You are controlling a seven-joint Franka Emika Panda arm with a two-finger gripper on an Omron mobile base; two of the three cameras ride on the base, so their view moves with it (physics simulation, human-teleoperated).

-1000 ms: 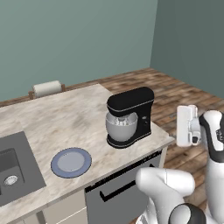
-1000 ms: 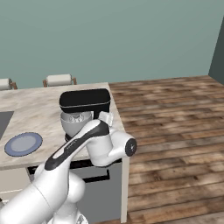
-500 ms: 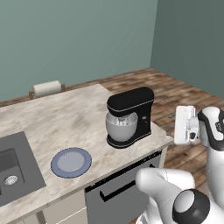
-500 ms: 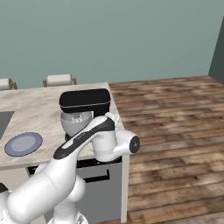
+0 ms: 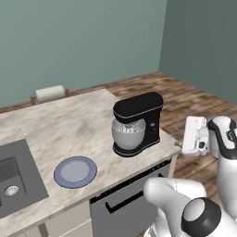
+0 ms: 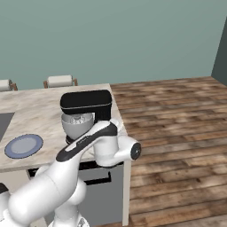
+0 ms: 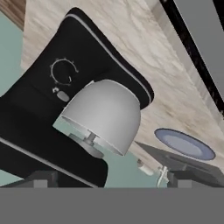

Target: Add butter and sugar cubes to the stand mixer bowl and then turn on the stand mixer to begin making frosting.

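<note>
Bench (image 5: pixel 69 125) carries the stand mixer (image 5: pixel 139 121) near its right-hand corner, stand mixer bowl (image 5: pixel 128 134) seated under the head. Gripper (image 7: pixel 109 178) hangs off the bench edge, jaws wide and empty, facing the mixer's dial side, well apart. Plate (image 5: pixel 75 171) lies left of the mixer.

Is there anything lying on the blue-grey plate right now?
No. In the left base view the plate sits bare on the counter, left of the stand mixer, with no butter or cubes on it.
</note>
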